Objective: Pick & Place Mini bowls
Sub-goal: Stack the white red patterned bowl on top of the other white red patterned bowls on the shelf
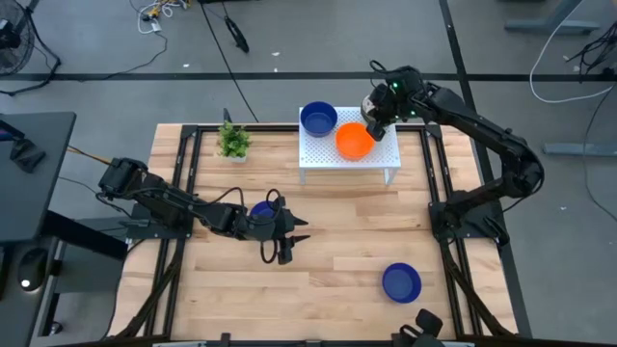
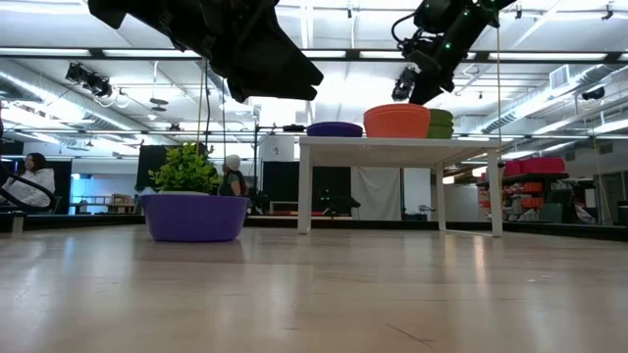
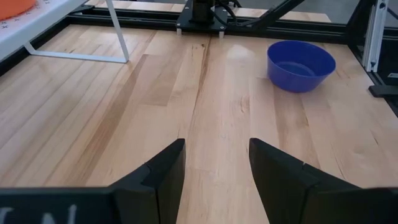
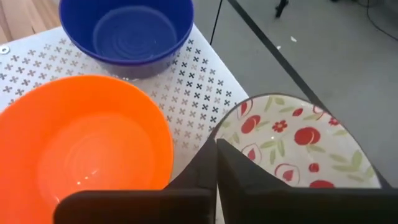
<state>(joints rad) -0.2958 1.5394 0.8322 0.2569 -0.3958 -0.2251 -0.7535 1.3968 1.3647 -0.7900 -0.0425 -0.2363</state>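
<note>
Bowls sit in several spots. On the white stand at the counter's 12 o'clock edge are a blue bowl and, at its 4 o'clock, an orange bowl. The right pincer hovers just beside the orange bowl at its 2 o'clock, fingers closed on the rim of a white bowl patterned with red fruit and green leaves, held at the stand's corner. A second blue bowl rests at the counter's 5 o'clock. A third blue bowl lies mostly hidden under the left arm near the middle. The left pincer hangs there above bare wood, fingers apart, holding nothing. A potted plant stands at the stand's 9 o'clock.
</note>
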